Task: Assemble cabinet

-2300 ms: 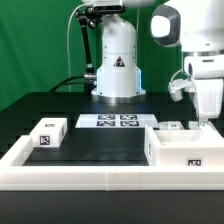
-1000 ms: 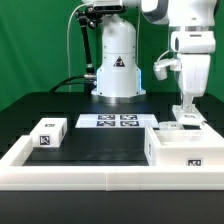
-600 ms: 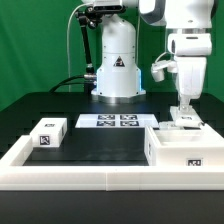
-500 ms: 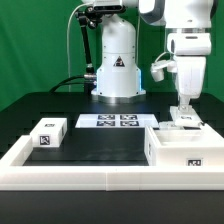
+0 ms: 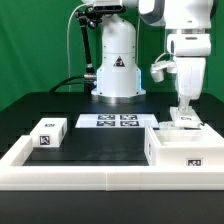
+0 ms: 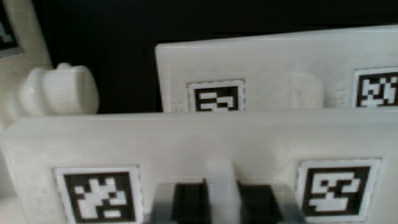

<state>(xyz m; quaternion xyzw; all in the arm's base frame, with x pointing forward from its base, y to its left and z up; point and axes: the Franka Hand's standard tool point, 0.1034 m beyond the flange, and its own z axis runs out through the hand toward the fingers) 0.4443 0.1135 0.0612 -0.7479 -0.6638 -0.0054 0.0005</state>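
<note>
Gripper: low at the exterior view's right, pointing straight down, just behind the cabinet shell.
Fingers: two black ones, pressed nearly together, with only a thin white line between them in the wrist view. Cannot tell whether pinching a thin edge or nothing.
Cabinet shell: white box by the front table rim, on the exterior view's right, small tag facing front.
Small white pieces: right behind the shell, below the gripper. Tagged faces very close in the wrist view.
Drawer block: over at the exterior view's left, well apart from the shell, front left corner against the table rim.
Marker board: flat in the middle, further back. Not part of the job.
Worry one: a bump. Cause: very little room around the fingers, so any sideways push likely to shove or tip a piece.
Worry two: a slip. Cause: if pinching, only a thin edge held, easy to lose on the way up.
Worry three: a jam. Cause: a crooked piece pushed into the shell, likely to stick.
Worry four: nothing grabbed. Cause: closing beside the edge, not on it.
</note>
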